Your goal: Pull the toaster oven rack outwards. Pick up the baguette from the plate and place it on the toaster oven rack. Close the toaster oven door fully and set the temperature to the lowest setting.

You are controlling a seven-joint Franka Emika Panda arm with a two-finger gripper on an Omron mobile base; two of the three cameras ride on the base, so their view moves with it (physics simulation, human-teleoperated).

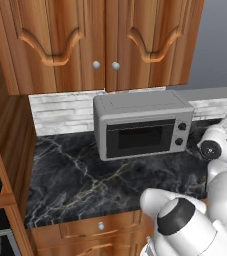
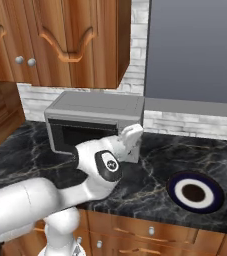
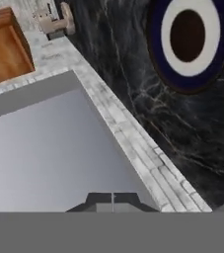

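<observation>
A: Closest to the lens is the arm's white elbow (image 1: 185, 220), rising over the front edge of the bench (image 1: 75, 180). Past it, the toaster oven (image 1: 140, 125) stands at the back edge, against the pale brick.

B: You see the toaster oven door (image 1: 135, 137) upright and flush with the frame, so I judge it closed. The plate (image 2: 212, 200) sits near the front edge, well off to the right, with nothing on it. I can't make out the baguette or the toaster oven rack through the dark glass; most likely both are inside.

A: Then your step is the temperature setting. Two black knobs (image 1: 182, 126) sit one above the other on the right panel. I can't read which one governs temperature.

B: Your white hand (image 2: 132, 134) is just beside the oven's right front corner, and the fingers (image 3: 99, 201) are pressed together with nothing between them.

A: So part them before you go in. Bring the hand square to the panel, centre one finger on each side of the knob, then close firmly.

B: Turn about the knob's own axis, not sideways, or you will slip off or shove the oven. Go slowly to the stop at the low end.
</observation>
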